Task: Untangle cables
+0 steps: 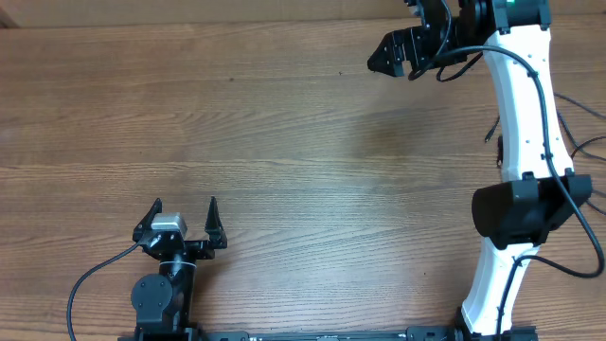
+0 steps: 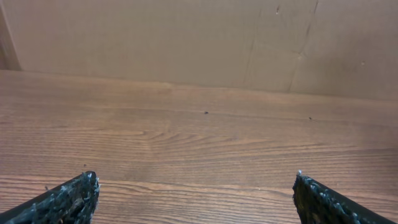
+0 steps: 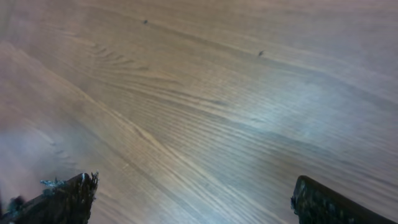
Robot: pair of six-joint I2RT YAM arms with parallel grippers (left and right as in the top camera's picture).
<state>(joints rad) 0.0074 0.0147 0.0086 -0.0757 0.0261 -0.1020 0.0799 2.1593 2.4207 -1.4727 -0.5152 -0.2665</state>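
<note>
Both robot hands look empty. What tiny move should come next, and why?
Probably bring the right gripper toward the thin black cords at the right edge of the table. It and the left gripper are open and empty, over bare wood.

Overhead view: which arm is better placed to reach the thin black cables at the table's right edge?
Right, probably. The cables lie beside the right arm, while the left gripper sits open at the far left. The right gripper is open too.
</note>
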